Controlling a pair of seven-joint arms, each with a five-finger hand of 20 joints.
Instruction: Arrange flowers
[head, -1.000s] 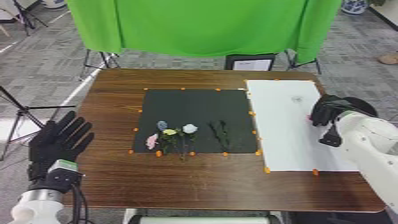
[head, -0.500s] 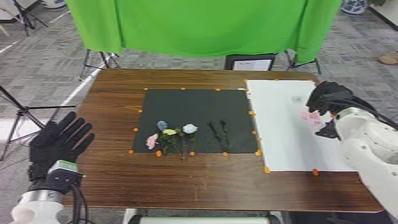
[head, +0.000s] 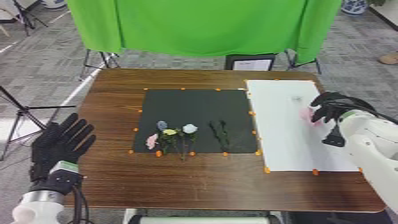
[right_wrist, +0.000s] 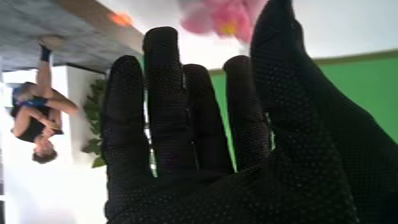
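Lying on the white sheet (head: 282, 145) at the robot's right, the pink flower (head: 306, 114) sits just beside the right hand (head: 330, 106); whether they touch, I cannot tell. One yellow centre faces the wrist camera, but the stem is hidden, so its long axis can't be read. The right hand is wide, its fingers straight and slightly apart. On the black mat (head: 195, 105), a white bloom (head: 190, 128), a yellow bloom (head: 170, 132), a bluish bloom (head: 162, 124) and a pale pink bloom (head: 151, 142) have heads pointing away from the robot, stems toward it. Beside them, two dark green sprigs (head: 223, 136) run lengthwise, near to far. The left hand (head: 55, 150) is spread wide by the table's (head: 222, 190) left edge.
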